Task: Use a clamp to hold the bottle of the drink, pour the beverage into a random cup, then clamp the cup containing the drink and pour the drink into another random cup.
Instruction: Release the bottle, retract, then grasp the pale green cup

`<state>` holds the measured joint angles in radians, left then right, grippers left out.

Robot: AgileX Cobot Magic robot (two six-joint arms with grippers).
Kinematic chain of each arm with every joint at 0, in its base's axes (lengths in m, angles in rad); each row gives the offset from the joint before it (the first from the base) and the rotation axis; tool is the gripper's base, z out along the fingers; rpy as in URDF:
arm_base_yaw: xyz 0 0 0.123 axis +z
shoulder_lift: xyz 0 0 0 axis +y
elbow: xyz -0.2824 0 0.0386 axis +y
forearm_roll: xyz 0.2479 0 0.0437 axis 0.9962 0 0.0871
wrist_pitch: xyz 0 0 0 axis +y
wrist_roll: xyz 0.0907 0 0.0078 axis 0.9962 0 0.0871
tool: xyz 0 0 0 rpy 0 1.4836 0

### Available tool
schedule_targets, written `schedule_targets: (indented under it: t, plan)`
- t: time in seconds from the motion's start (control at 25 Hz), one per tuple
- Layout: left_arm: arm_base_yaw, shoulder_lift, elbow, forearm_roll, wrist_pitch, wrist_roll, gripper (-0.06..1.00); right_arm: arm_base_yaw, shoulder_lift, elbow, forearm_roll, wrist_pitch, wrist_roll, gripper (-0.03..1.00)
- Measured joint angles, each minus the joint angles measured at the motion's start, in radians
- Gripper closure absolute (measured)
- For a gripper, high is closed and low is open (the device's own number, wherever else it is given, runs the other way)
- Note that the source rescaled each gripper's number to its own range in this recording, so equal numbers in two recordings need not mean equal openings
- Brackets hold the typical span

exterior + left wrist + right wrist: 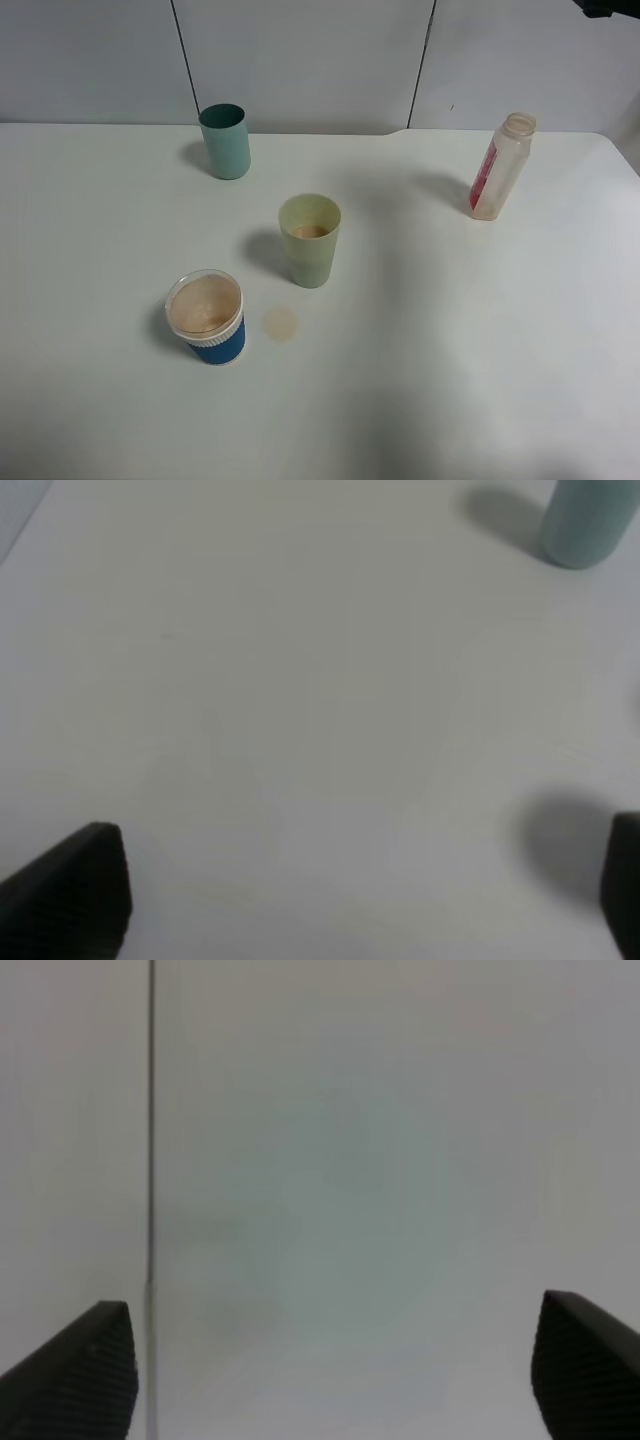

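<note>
The left pincer [347,890] stands wide and empty above the tabletop [300,680], the right pincer [330,1370] only part open, facing a wall; a careless reach to the yellow-green cup [310,245] at frame centre could, I think, tip it or the well-filled blue cup [208,320] at its lower left.

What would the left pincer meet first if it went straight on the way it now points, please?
Probably the bare table: nothing stands ahead of the left pincer. The teal cup is off to one side of that line.
</note>
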<state>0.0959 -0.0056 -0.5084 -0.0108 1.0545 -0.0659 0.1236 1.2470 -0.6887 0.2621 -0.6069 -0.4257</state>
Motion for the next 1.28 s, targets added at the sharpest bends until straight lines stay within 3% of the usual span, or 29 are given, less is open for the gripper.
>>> schedule_targets:
  t: [0.2,0.36,0.44,0.52,0.68,0.84,0.88,0.92,1.0,1.04,1.2,1.28]
  plan:
    - [0.0,0.0,0.0,0.0,0.0,0.0,-0.01,0.0,-0.029,0.0,0.0,0.084,0.035,0.32]
    - [0.0,0.0,0.0,0.0,0.0,0.0,-0.01,0.0,-0.057,0.0,-0.003,0.188,0.129,0.09]
    - [0.0,0.0,0.0,0.0,0.0,0.0,-0.01,0.0,-0.101,0.0,-0.01,0.285,0.159,-0.02]
    - [0.0,0.0,0.0,0.0,0.0,0.0,-0.01,0.0,-0.118,0.0,-0.017,0.321,0.16,-0.02]
    - [0.0,0.0,0.0,0.0,0.0,0.0,-0.01,0.0,-0.21,0.0,-0.056,0.49,0.165,-0.03]
    - [0.0,0.0,0.0,0.0,0.0,0.0,-0.01,0.0,-0.271,0.0,-0.065,0.565,0.165,-0.03]
    - [0.0,0.0,0.0,0.0,0.0,0.0,-0.01,0.0,-0.3,0.0,-0.068,0.617,0.165,-0.03]
    - [0.0,0.0,0.0,0.0,0.0,0.0,-0.01,0.0,-0.36,0.0,-0.079,0.733,0.165,-0.03]
    - [0.0,0.0,0.0,0.0,0.0,0.0,-0.01,0.0,-0.379,0.0,-0.085,0.772,0.163,-0.03]
    - [0.0,0.0,0.0,0.0,0.0,0.0,-0.01,0.0,-0.428,0.0,-0.111,0.865,0.162,-0.03]
    - [0.0,0.0,0.0,0.0,0.0,0.0,-0.01,0.0,-0.465,0.0,-0.129,0.919,0.162,-0.03]
    - [0.0,0.0,0.0,0.0,0.0,0.0,-0.01,0.0,-0.536,0.0,-0.153,1.03,0.176,-0.03]
